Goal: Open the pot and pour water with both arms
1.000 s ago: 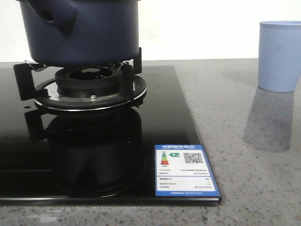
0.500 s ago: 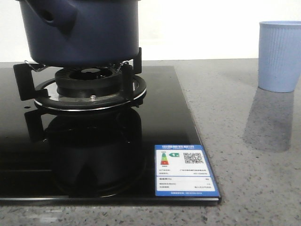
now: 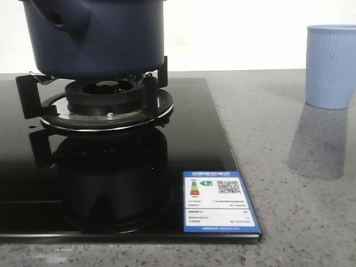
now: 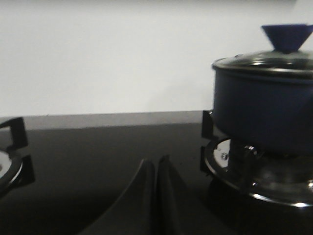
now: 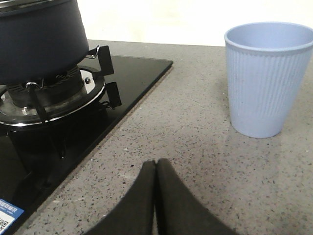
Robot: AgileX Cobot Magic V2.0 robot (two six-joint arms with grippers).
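Pot (image 3: 97,39) sits upright on burner grate (image 3: 33,92), lid (image 4: 274,58) on, stub handle twd camera-left, prob. angled fwd. Left gripper (image 4: 156,164) jaws closed, empty, pot beside/beyond. Right gripper (image 5: 156,166) jaws closed over tabletop (image 5: 195,147), cup (image 5: 266,78) just ahead.

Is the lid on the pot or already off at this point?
On. In the left wrist view the glass lid with its blue knob sits flat on the pot rim.

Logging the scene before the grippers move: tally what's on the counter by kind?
Pots: 1, the pot on the burner
Lids: 1, the lid on the pot
Cups: 1, the cup
Stoves: 1, the stove
Labels: 1, the label
Total: 5
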